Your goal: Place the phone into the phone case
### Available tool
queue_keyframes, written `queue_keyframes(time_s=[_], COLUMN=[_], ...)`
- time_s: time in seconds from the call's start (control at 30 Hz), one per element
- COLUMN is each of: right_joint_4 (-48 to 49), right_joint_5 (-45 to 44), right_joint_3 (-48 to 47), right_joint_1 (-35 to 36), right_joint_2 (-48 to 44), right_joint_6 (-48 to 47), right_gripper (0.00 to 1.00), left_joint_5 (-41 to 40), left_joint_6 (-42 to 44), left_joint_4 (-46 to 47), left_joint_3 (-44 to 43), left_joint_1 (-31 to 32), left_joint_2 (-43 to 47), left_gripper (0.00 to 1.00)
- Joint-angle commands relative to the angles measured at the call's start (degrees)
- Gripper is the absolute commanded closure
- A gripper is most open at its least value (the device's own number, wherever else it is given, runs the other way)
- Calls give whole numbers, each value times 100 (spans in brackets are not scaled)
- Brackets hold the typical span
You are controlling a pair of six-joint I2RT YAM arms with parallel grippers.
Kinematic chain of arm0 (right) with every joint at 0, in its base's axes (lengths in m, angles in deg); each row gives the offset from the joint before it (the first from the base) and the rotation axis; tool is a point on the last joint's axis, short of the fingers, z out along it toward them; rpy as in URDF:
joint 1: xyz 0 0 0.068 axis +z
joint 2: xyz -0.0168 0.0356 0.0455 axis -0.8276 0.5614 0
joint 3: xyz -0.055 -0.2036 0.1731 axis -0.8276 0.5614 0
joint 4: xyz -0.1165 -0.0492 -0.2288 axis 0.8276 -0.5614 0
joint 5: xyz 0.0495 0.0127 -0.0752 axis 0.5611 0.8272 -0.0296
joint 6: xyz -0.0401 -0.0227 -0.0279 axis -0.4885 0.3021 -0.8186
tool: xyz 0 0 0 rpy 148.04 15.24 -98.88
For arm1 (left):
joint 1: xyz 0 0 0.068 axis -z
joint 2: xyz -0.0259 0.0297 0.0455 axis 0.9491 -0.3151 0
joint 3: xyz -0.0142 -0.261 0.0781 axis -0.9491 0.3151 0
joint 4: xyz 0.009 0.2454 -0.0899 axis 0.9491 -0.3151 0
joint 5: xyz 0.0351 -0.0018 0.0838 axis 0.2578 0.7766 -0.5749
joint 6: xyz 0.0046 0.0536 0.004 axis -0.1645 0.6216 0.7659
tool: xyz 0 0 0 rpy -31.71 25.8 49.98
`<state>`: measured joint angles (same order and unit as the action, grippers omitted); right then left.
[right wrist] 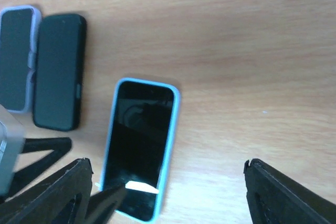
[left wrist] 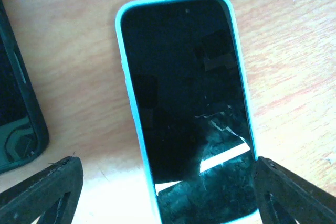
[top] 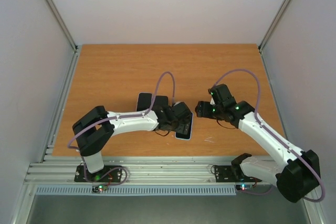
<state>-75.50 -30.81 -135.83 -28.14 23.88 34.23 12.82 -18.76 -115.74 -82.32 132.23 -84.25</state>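
A black phone (left wrist: pixel 184 103) lies screen up on the wooden table, with a light blue phone case (left wrist: pixel 122 61) wrapped around its edges. It also shows in the right wrist view (right wrist: pixel 139 148) and in the top view (top: pixel 185 130). My left gripper (left wrist: pixel 167 165) is open and straddles the phone's near end. Its right finger (left wrist: pixel 294 192) is right at the case's edge and its left finger (left wrist: pixel 42 192) stands apart. My right gripper (right wrist: pixel 168 165) is open and empty, hovering just right of the phone (top: pixel 200 108).
A black case or phone (right wrist: pixel 58 72) and a lavender-edged one (right wrist: pixel 18 59) lie side by side to the left of the blue one, behind my left gripper (top: pixel 181 119). The black one's edge shows in the left wrist view (left wrist: pixel 16 119). Metal rails run along the table's near edge (top: pixel 157 169).
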Motion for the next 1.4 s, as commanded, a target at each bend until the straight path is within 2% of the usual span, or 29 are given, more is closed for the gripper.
queue_keyframes(time_s=[0.0, 0.17, 0.5, 0.83, 1.03, 1.37], right_joint_4=[-261, -242, -33, -34, -28, -15], right_joint_5=[-493, -1076, -2007, -1897, -1913, -1920], right_joint_3=[356, 672, 1174, 1165, 1169, 1151], right_joint_1=[7, 7, 7, 7, 3, 7], right_joint_2=[-477, -872, -1082, -947, -947, -795], right_joint_6=[61, 222, 372, 454, 478, 467], right_gripper=[16, 2, 2, 1, 2, 2], left_joint_5=[-214, -260, -65, -205, -626, -1288], left_joint_6=[-147, -258, -401, -415, -453, -248], left_joint_4=[-20, 47, 41, -7, -538, -911], left_joint_3=[2, -19, -373, -664, -937, -1255], left_joint_1=[194, 382, 424, 574, 590, 534], left_joint_2=[55, -75, -744, -1049, -1366, -1577], left_gripper=[9, 1, 1, 1, 1, 18])
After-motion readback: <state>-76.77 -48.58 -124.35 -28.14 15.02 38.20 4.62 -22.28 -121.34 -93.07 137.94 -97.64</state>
